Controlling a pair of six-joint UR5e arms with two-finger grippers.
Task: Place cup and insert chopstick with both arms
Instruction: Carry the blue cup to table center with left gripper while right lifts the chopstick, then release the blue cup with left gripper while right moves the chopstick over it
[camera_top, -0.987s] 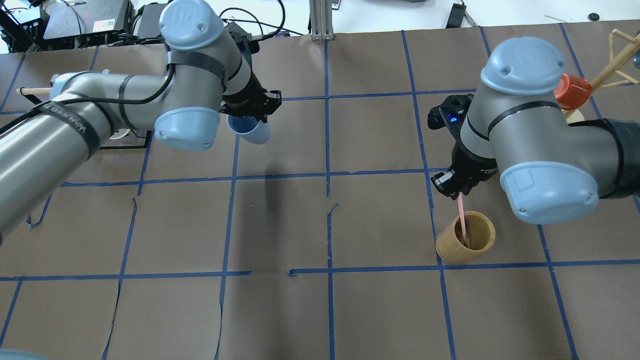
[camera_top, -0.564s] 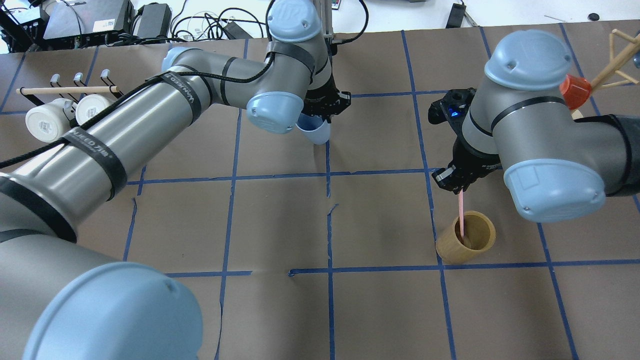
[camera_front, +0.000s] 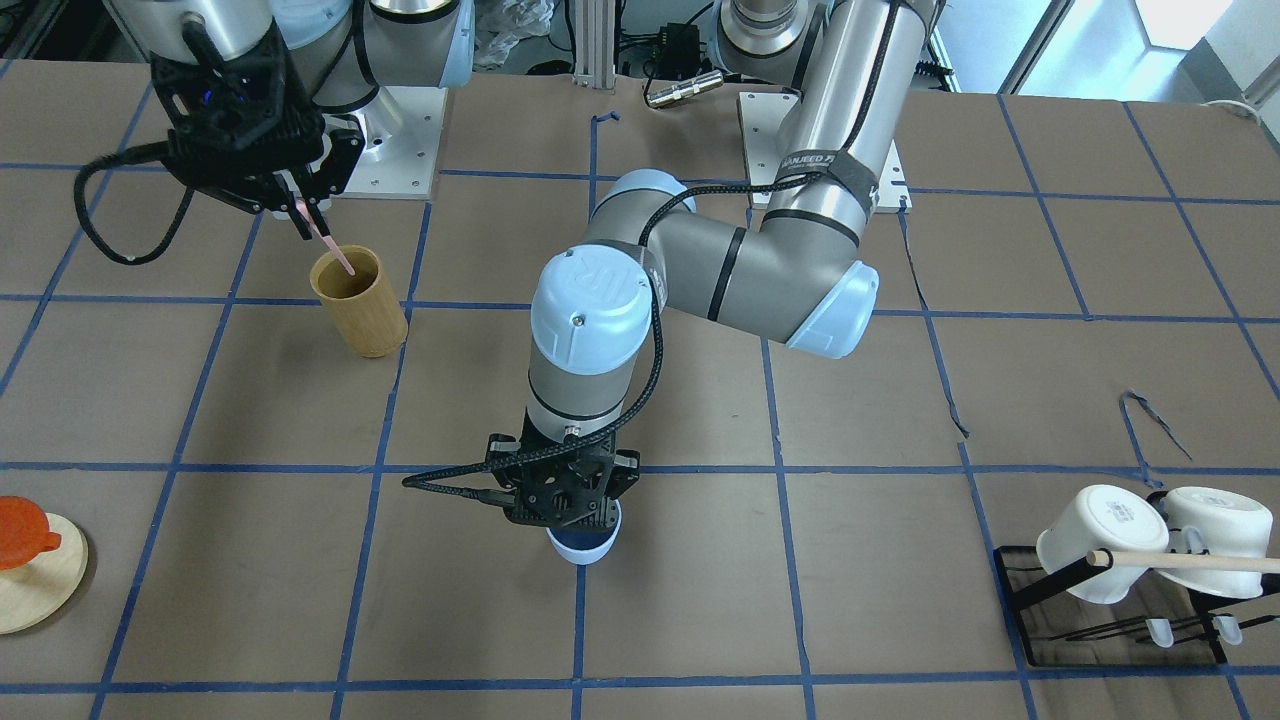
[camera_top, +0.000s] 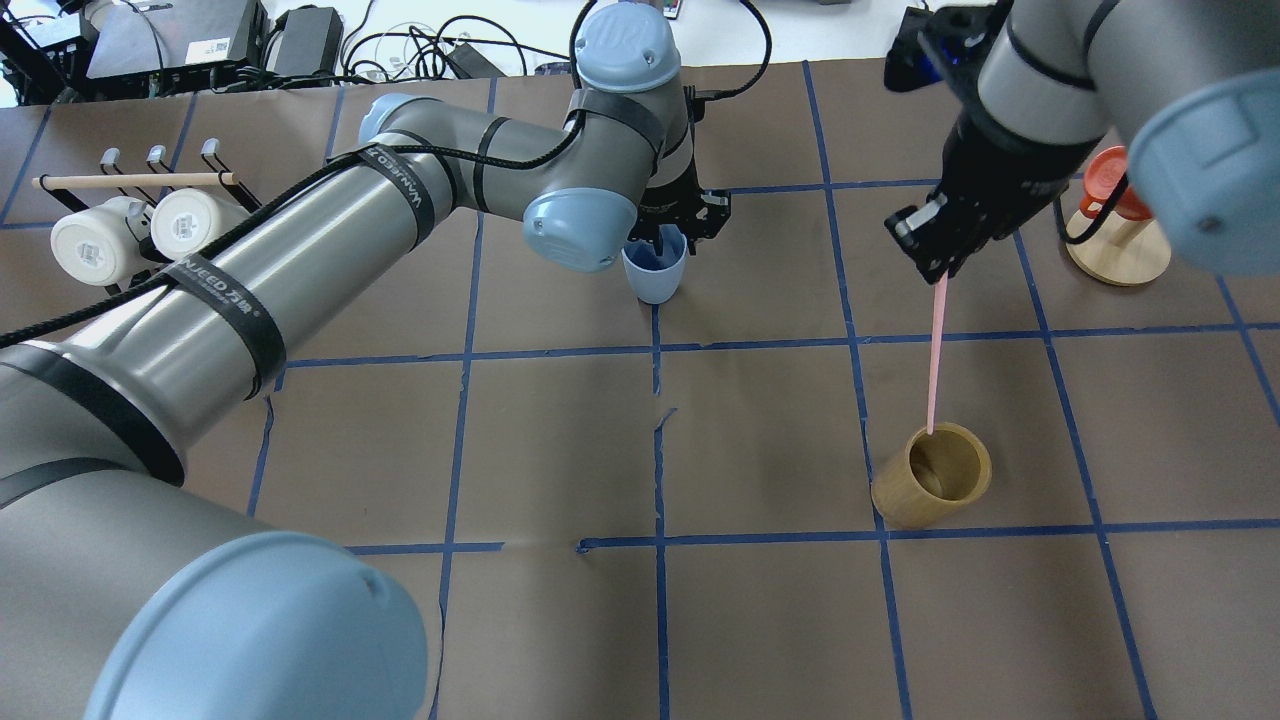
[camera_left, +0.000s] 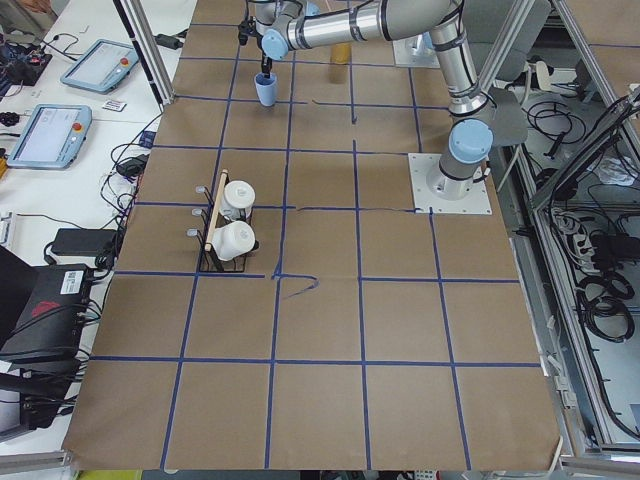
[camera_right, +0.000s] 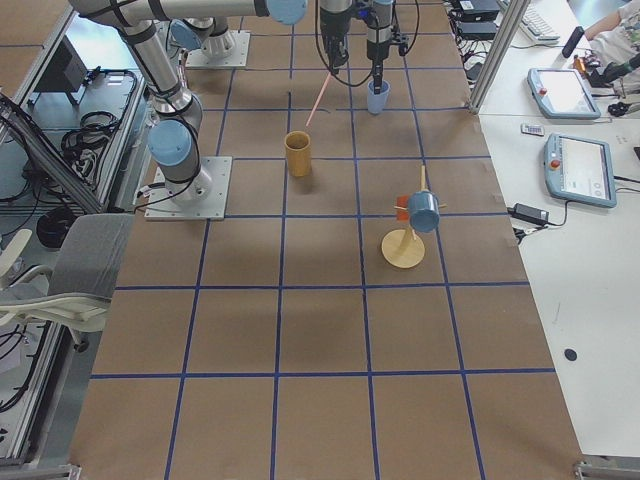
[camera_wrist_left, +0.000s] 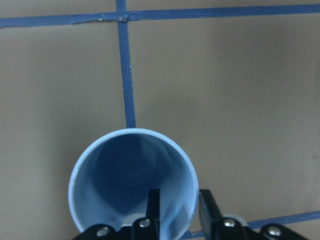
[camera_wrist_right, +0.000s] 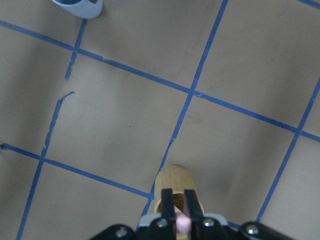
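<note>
The work surface is a table (camera_top: 760, 620) covered in brown paper and divided into squares by blue tape lines (camera_top: 560, 352). Side benches with control tablets (camera_left: 50, 135) run beyond the far edge, and a chair (camera_right: 60, 270) stands behind the robot base. A black rack with two white mugs (camera_top: 130, 235) sits near the table's left end, toward the far edge. A round wooden stand with an orange cup (camera_top: 1115, 245) sits near the right end. A tan bamboo cylinder (camera_top: 915, 505) stands upright in the right half, on a tape crossing. The centre squares and the near rows are bare paper. The cup (camera_top: 655, 272) is upright, mouth up, on the centre tape line about midway between the ends and toward the far edge. It cannot be told whether its base touches the paper. The left gripper (camera_wrist_left: 177, 207) is opening at the cup's rim from above, one finger inside the wall and one outside. The right gripper (camera_top: 932, 258) is clamped on the top end of the chopstick (camera_top: 935, 350), which hangs downward with a slight tilt. Its lower tip lies at the cylinder's mouth; it cannot be told whether the tip is inside. The cup and chopstick are well apart, with open paper between them.
</note>
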